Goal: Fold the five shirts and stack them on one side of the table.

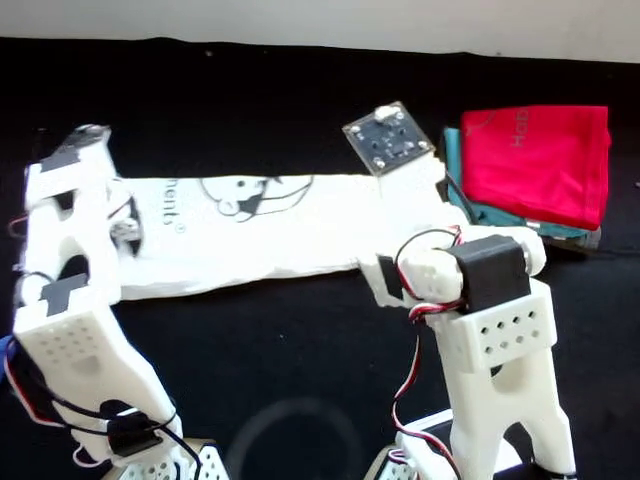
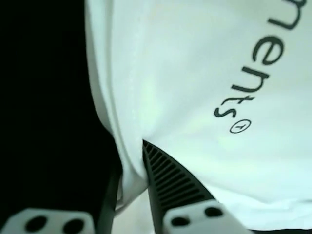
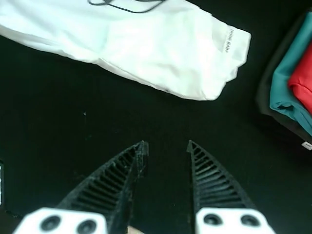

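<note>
your left pincer (image 2: 129, 168) is pinching the edge of the white shirt (image 1: 250, 235), with cloth bunched between its fingers. the shirt lies in a long strip across the middle of the black table (image 1: 300, 380). your right pincer (image 3: 165, 142) is spread apart over bare table, near the shirt's other end, not touching it. a folded red shirt (image 1: 540, 160) sits on a teal shirt (image 1: 453, 160) by the right side, just beside the white one.
</note>
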